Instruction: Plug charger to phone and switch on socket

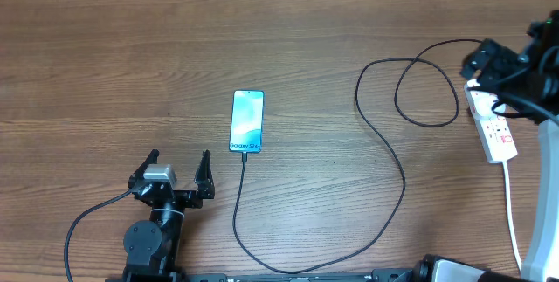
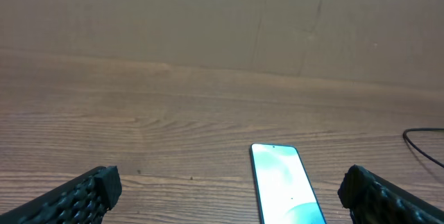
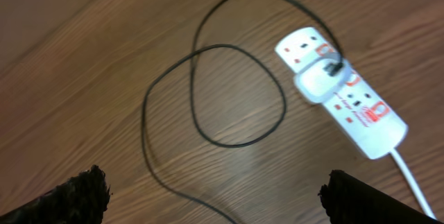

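Note:
The phone [image 1: 247, 121] lies flat mid-table with its light-blue screen lit; it also shows in the left wrist view [image 2: 286, 189]. The black charger cable [image 1: 389, 155] runs from the phone's near end, loops across the table and reaches the white socket strip [image 1: 494, 129] at the right. In the right wrist view the cable [image 3: 201, 123] ends at a white adapter plugged into the socket [image 3: 347, 99], which has red switches. My left gripper [image 1: 178, 170] is open and empty, just left of and nearer than the phone. My right gripper [image 3: 218, 189] is open, above the table beside the socket.
The socket's thick white cord [image 1: 511, 208] runs toward the front right edge. A brown backboard [image 2: 208, 16] stands behind the wooden table.

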{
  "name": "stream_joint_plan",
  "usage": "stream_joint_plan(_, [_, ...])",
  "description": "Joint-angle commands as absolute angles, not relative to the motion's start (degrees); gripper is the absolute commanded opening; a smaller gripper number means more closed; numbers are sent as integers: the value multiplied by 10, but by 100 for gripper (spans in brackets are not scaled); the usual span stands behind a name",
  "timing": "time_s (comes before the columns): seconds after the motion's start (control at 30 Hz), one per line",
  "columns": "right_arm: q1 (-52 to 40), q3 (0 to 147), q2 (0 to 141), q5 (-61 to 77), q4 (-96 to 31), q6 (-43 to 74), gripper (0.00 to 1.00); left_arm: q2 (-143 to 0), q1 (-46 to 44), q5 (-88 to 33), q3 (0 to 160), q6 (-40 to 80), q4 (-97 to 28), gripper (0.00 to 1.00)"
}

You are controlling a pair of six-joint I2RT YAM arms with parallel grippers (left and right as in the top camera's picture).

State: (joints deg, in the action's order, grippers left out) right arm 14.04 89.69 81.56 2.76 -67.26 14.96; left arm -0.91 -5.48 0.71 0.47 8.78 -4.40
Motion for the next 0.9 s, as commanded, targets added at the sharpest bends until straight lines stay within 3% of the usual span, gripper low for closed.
stream_joint_plan(0.0, [105, 901, 825, 27, -672, 147, 100, -3, -51, 10, 3, 79, -44, 100])
stream_joint_plan(0.4, [34, 861, 824, 12, -647, 101, 100, -3, -51, 10, 3, 79, -43, 99])
stream_joint_plan(0.87, [29, 457, 779, 66, -299, 86, 100, -3, -51, 10, 3, 79, -43, 100])
